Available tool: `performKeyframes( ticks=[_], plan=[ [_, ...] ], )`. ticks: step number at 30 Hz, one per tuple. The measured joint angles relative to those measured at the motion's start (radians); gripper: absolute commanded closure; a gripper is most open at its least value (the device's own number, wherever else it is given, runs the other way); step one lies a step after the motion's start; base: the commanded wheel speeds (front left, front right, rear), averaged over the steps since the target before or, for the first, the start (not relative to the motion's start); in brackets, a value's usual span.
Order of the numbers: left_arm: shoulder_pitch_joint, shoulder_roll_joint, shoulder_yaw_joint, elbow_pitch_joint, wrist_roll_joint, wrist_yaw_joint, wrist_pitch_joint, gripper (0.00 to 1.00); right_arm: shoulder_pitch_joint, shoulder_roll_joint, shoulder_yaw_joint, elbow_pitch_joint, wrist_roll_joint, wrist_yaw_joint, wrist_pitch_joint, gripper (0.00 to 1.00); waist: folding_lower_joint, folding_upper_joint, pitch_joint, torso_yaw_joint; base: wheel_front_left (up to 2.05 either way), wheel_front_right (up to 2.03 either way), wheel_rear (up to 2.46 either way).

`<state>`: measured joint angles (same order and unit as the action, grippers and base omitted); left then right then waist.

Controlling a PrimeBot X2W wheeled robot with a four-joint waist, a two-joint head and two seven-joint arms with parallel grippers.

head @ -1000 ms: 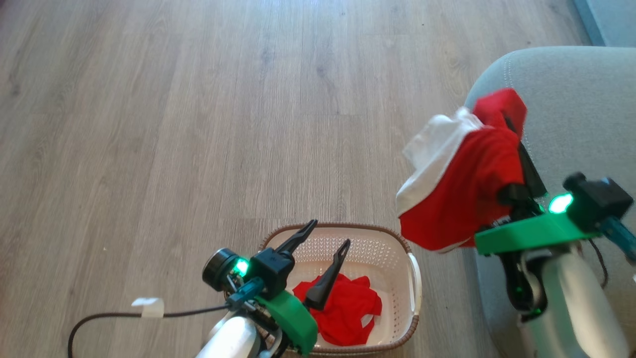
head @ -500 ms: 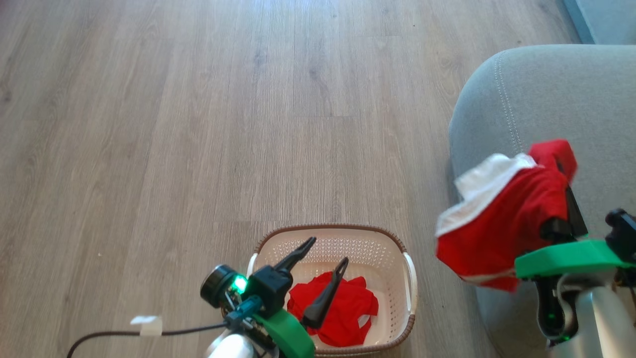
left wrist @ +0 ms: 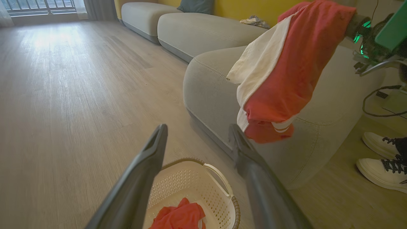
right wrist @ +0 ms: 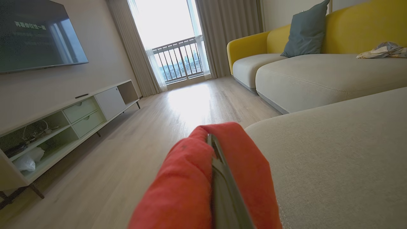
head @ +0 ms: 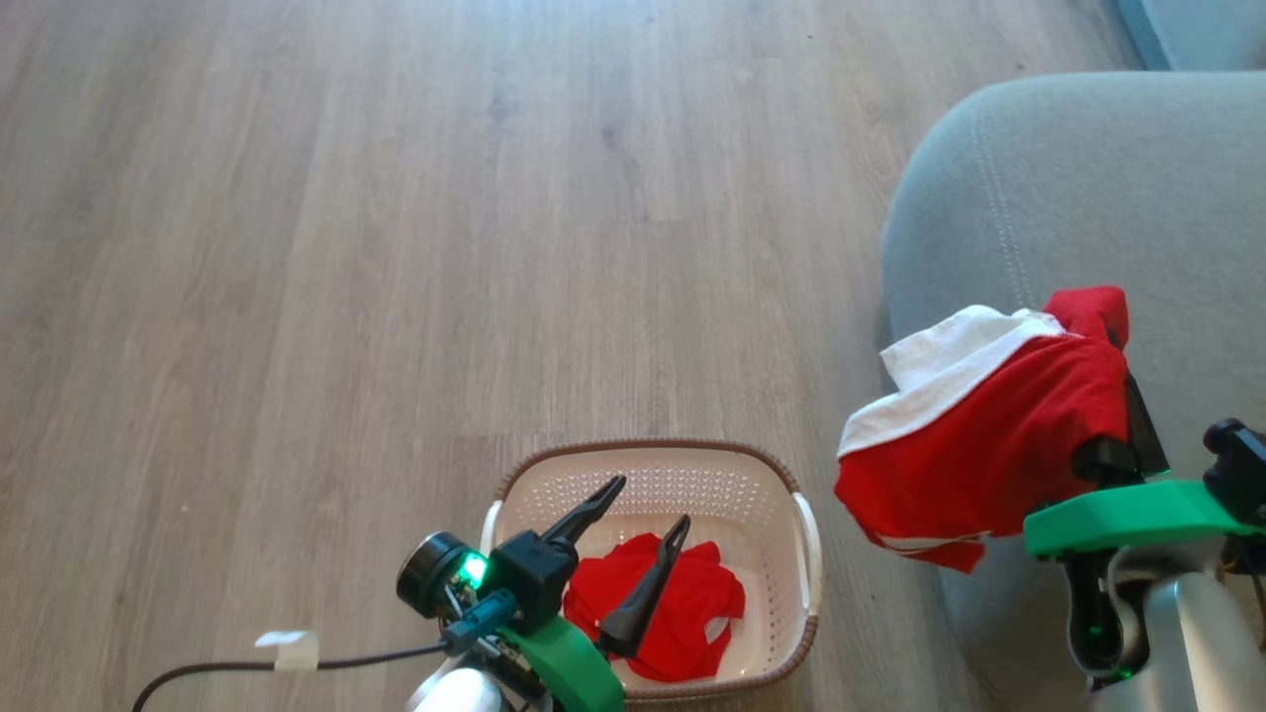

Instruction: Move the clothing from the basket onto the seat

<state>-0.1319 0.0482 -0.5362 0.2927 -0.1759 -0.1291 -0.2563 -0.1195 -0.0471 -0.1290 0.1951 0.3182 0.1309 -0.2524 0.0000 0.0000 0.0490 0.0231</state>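
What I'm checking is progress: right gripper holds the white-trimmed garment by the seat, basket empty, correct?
Not empty: the head view shows a red garment with a white patch lying in the basket. The right gripper does hold the white-trimmed garment by the seat.

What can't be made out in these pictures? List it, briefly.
- Right gripper fingertips: wrapped in the trimmed garment, head view.
- Basket near-left corner: behind the left gripper, head view.
- Shoes: cut by left wrist view's right edge.
- Television text: too small, right wrist view.
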Motion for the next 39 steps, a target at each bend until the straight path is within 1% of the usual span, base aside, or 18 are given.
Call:
performKeyframes(
  ticks=[6,16,17,24,34,37,39],
  plan=[
    [-0.001,0.001,-0.002,-0.007,0.0,0.0,0.0,0.0,-0.016,0.0,-0.006,-0.023,-0.014,0.0,0.0,1.0,0.0,0.0,0.012,-0.048,0.0,0.0,0.0],
    [-0.022,0.001,-0.031,-0.015,0.01,0.0,0.0,0.0,-0.021,0.002,-0.062,-0.067,-0.02,0.0,0.0,1.0,0.0,0.0,0.041,-0.198,0.0,0.0,0.0],
    [-0.022,0.001,-0.031,-0.015,0.01,0.0,0.0,0.0,-0.021,0.002,-0.062,-0.067,-0.02,0.0,0.0,1.0,0.0,0.0,0.041,-0.198,0.0,0.0,0.0],
    [-0.057,0.002,-0.049,-0.018,0.018,0.0,0.0,0.0,-0.021,0.004,-0.077,-0.088,-0.019,0.0,0.0,1.0,0.0,0.0,0.065,-0.317,0.0,0.0,0.0],
    [-0.065,0.011,-0.079,-0.019,0.028,0.0,0.0,0.0,-0.02,0.006,-0.077,-0.094,-0.009,0.0,0.0,1.0,0.0,0.0,0.094,-0.49,0.0,0.0,0.0],
    [-0.076,0.014,-0.089,-0.018,0.028,0.0,0.0,0.0,-0.019,0.007,-0.089,-0.098,-0.002,0.0,0.0,1.0,0.0,0.0,0.102,-0.534,0.0,0.0,0.0],
    [-0.085,0.014,-0.11,-0.017,0.028,0.0,0.0,0.0,-0.015,0.007,-0.111,-0.107,0.003,0.0,0.0,1.0,0.0,0.0,0.11,-0.55,0.0,0.0,0.0]
  ],
)
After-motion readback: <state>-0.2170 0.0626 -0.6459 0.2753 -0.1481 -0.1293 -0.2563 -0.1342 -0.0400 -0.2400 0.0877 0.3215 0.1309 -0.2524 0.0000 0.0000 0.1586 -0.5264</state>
